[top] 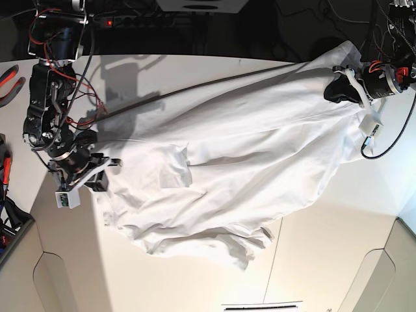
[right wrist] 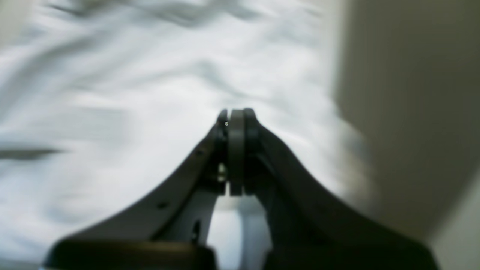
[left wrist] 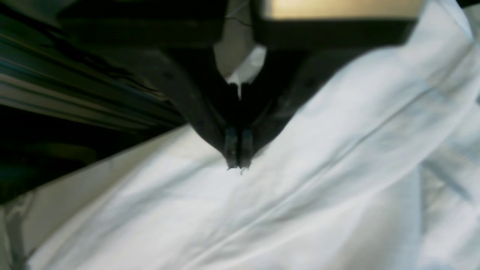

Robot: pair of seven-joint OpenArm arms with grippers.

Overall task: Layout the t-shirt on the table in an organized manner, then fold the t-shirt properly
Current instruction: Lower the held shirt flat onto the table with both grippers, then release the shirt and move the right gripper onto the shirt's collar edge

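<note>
The white t-shirt [top: 247,149] lies wrinkled across the table [top: 195,279], pulled taut between my two arms. My left gripper [top: 335,88] is at the shirt's far right edge, where the cloth is lifted. In the left wrist view its jaws [left wrist: 238,163] are pressed together, with a strip of white cloth showing between them above the t-shirt [left wrist: 300,187]. My right gripper [top: 104,170] is at the shirt's left edge. In the right wrist view it [right wrist: 236,114] is shut with nothing visible between the pads, and the blurred t-shirt [right wrist: 131,93] lies beyond it.
Red-handled pliers [top: 8,78] lie at the far left edge. A power strip [top: 149,19] and cables run along the back. A dark seam line [top: 130,107] crosses the tabletop. Beige cut-out corners [top: 58,286] [top: 370,279] flank the front, and a white sheet [top: 260,307] lies at the front edge.
</note>
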